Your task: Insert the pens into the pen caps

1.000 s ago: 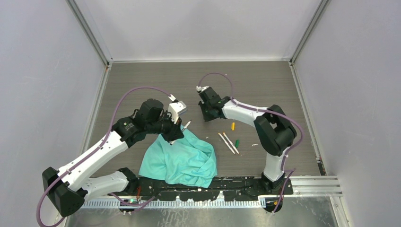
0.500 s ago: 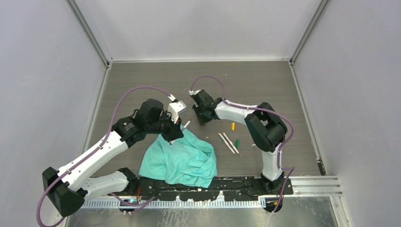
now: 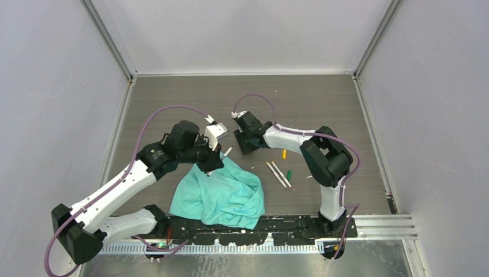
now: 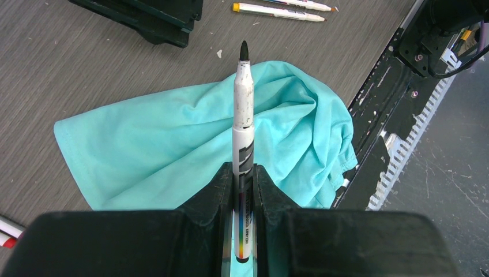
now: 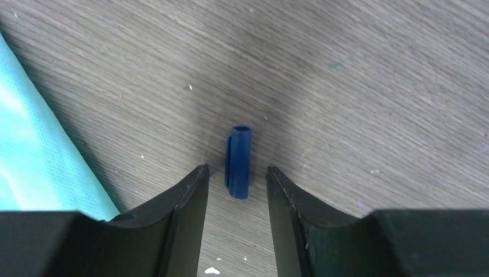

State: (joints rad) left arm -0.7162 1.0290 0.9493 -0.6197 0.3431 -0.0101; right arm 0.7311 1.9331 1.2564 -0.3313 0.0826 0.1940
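- Left claw: closed tight on one pen, gripped round the printed rear half of the barrel; both fingers touch it.
- Pen, appearance: white barrel with a black band and a rainbow strip near the back end, scuffed grey toward the front, uncapped, small black tip.
- Pen, axis: crosswise to my left claw's fingers and sticking out on both sides of them. In the top view it lies tilted, tip up and to the right toward my right claw.
- Pen, place: held off the worktop, above the far edge of the cloth.
- Right claw: partly open, nothing gripped. Its fingertips stand on either side of the blue cap, with a narrow gap on each side.
- Blue cap: short dark-blue tube with a clip strip along its left side. It lies flat on the worktop just beside the cloth's edge, long axis running straight away from the claw, open end far.
- Elsewhere, top view: two pens lie side by side on a diagonal; yellow cap above them, green cap just to their right.
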